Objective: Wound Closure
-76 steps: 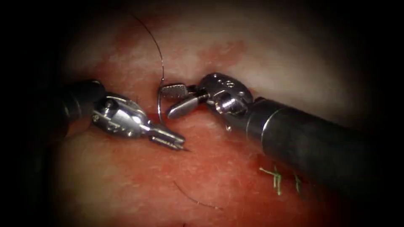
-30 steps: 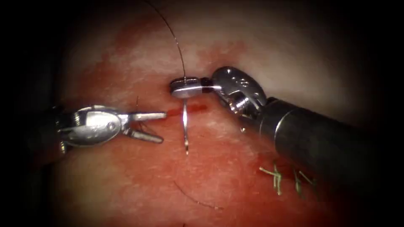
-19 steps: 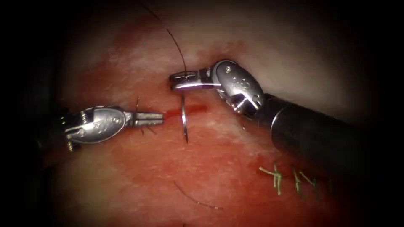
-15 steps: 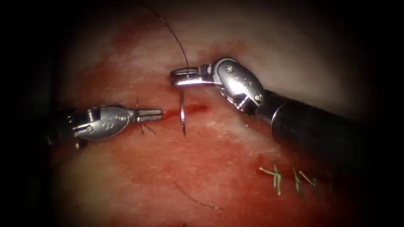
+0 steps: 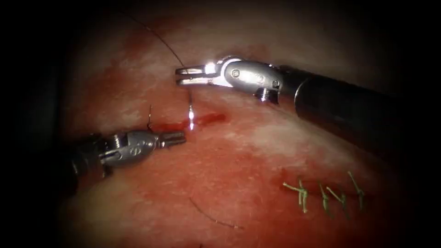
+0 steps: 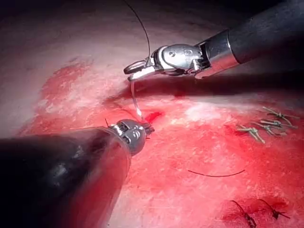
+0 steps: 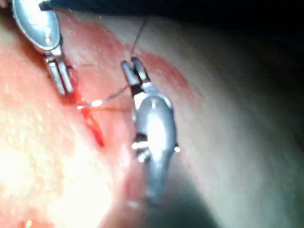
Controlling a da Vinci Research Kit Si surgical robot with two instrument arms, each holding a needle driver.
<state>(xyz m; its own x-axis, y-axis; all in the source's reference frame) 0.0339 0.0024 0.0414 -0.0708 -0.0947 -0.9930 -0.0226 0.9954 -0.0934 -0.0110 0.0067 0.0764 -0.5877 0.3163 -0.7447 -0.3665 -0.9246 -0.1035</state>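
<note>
My right tool [image 5: 180, 76] reaches in from the right, jaws shut on the curved needle [image 5: 190, 108] near its thread end. The needle hangs down from the jaws, and its bright point sits at the red cut [image 5: 211, 118] in the tissue [image 5: 257, 138]; I cannot tell whether it has entered. Dark thread [image 5: 161, 39] runs up and to the left from the jaws. My left tool [image 5: 180, 137] lies at the cut's left end, jaws shut, tips against the tissue with nothing seen between them. The right wrist view shows the needle [image 7: 107, 98] reaching toward the left tool [image 7: 64, 88].
Several green stitches [image 5: 321, 193] close an older cut at the lower right. A loose piece of dark thread [image 5: 213, 218] lies on the tissue below. A short cut thread end [image 5: 149, 115] stands beside the left tool. Red fluid covers the tissue around the cut.
The right tool took the needle from the left tool, turned its wrist and rose up-left, so the needle's point came up to the cut. The left tool's jaws closed at the cut's left end.
</note>
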